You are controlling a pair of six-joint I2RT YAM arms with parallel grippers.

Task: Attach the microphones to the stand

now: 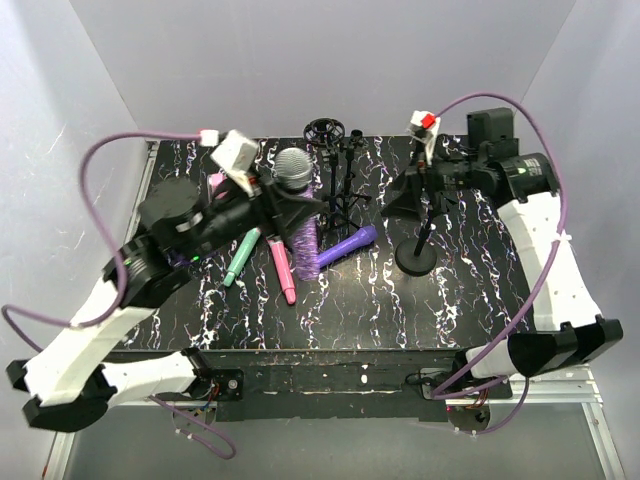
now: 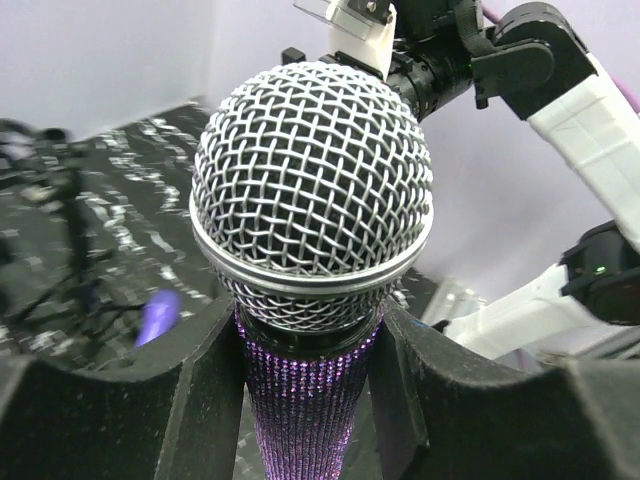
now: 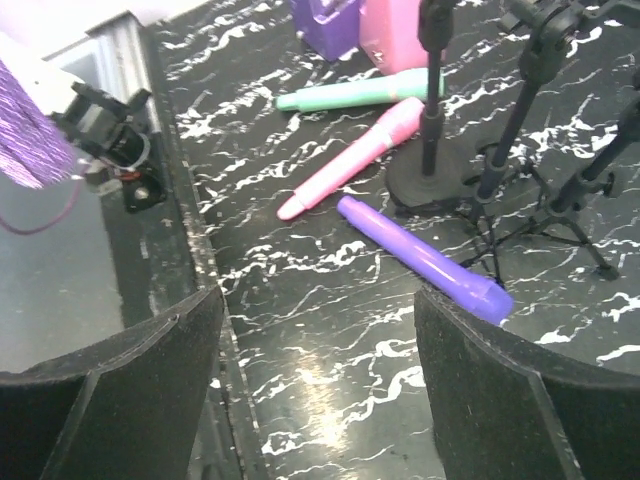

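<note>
**Supervisor:** Progress?

**Operator:** I am seeing no microphone seated yet. The mint green microphone [image 1: 241,257], pink microphone [image 1: 283,268] and plain purple microphone [image 1: 347,246] are lying on the table [image 1: 480,300].

**Supervisor:** Grippers?

**Operator:** The left gripper [image 2: 305,395] is clamping the glittery purple microphone [image 2: 312,200] under its head, raised beside the tripod stand [image 1: 340,190]. The right gripper [image 3: 318,390] is hanging empty, jaws apart, near the round-base stand [image 1: 417,258].

Glittery microphone [image 2: 312,200] held, seemingly upright; mint [image 3: 350,92], pink [image 3: 350,160], purple [image 3: 420,258] lie flat.
</note>
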